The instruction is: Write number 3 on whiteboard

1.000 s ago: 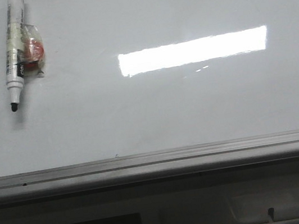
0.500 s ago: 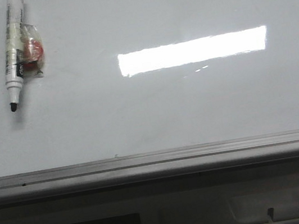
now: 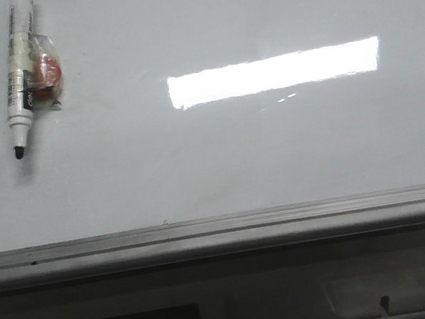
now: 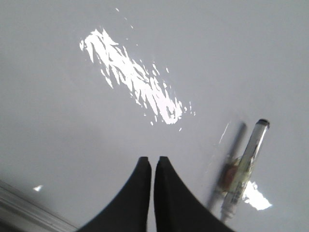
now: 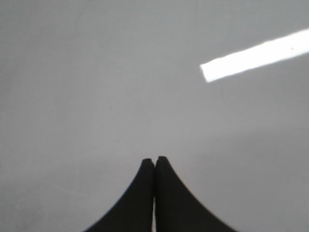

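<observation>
Between the earlier front views and this one, almost nothing is shifting: the marker (image 3: 18, 83) is lying in the same far-left spot on the whiteboard (image 3: 236, 156), at most nudged a hair, and the bright rectangular light reflection (image 3: 274, 73) is sitting where it was. The marker is lying uncapped with its black tip pointing toward the grey edge rail (image 3: 223, 226), a small clear-wrapped red object (image 3: 45, 73) touching its barrel. No number 3 is showing anywhere on the board, so the writing is not yet begun; judging by that, the task is sitting at its very start, with the pickup of the marker as the step in hand. The next move is probably calling for the left arm, being nearer, to spread its fingers, come down over the barrel and close around it without dragging the wrapped object along. The left gripper (image 4: 152, 162) is hovering over bare board with its black fingers slightly apart, holding nothing, the marker lying near it but apart. The right gripper (image 5: 154, 162) is clenched tip to tip on nothing, hanging over empty board well away from the marker, with only the reflection in its view.
</observation>
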Tool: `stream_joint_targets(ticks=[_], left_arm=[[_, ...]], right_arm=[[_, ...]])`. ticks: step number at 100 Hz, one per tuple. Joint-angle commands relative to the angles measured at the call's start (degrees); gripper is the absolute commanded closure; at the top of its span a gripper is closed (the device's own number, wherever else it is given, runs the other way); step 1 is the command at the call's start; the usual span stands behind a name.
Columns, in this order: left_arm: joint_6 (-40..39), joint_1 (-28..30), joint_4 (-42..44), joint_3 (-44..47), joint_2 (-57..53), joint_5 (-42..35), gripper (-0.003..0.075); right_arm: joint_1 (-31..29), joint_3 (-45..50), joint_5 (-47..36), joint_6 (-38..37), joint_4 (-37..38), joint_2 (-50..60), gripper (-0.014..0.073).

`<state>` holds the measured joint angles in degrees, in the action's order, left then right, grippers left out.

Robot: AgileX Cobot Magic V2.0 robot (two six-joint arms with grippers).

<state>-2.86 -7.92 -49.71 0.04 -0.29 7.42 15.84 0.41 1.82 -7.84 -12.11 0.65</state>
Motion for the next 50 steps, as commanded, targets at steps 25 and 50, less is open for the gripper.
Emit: stream_joint_targets(ticks=[25, 50], left_arm=[[-0.4, 0.0, -15.8, 0.6, -1.4, -12.2, 0.0741], [-0.2, -0.2, -20.6, 0.2, -1.4, -10.3, 0.0741]], right_arm=[[-0.2, -0.4, -6.1, 0.1, -8.9, 0.8, 0.0655], [-0.2, -0.4, -6.4, 0.1, -8.9, 0.8, 0.0655]])
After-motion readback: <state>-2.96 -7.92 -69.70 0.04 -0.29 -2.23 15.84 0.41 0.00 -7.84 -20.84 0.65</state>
